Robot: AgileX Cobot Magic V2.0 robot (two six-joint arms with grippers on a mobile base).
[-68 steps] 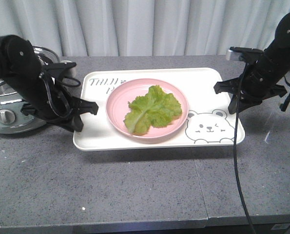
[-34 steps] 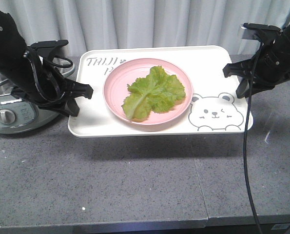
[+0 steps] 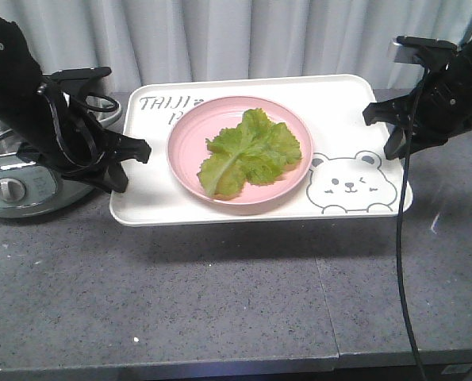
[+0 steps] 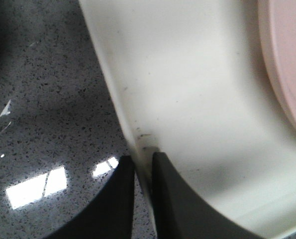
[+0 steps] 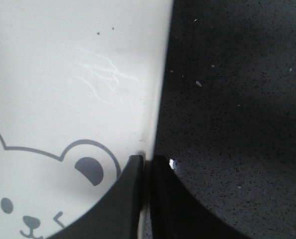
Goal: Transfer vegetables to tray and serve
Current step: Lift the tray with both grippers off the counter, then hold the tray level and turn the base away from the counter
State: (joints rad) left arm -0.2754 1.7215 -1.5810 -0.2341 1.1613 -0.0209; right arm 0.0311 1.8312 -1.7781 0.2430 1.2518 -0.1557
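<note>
While both arms hold it by its short ends, the tray (image 3: 343, 107) hangs above the grey counter (image 3: 220, 302), its far edge tipped up and a broad shadow lying beneath it. The left gripper (image 3: 126, 163) is pinched narrow on the tray's left rim; in the left wrist view, the two dark fingers (image 4: 172, 199) close on the cream lip (image 4: 187, 99), one under and one over. The right gripper (image 3: 390, 131) is clamped the same way on the right rim, and its wrist view shows the fingers (image 5: 128, 199) nearly together on the thin edge (image 5: 63, 50), just beside the bear drawing (image 5: 48, 189).

The lettuce (image 3: 249, 153) lies on a pink plate (image 3: 186, 127), which sits near the middle of the tray between the lettering and the bear (image 3: 351, 184). A steel cooker (image 3: 13, 186) stands on the counter behind the left arm, near the tray's left end.
</note>
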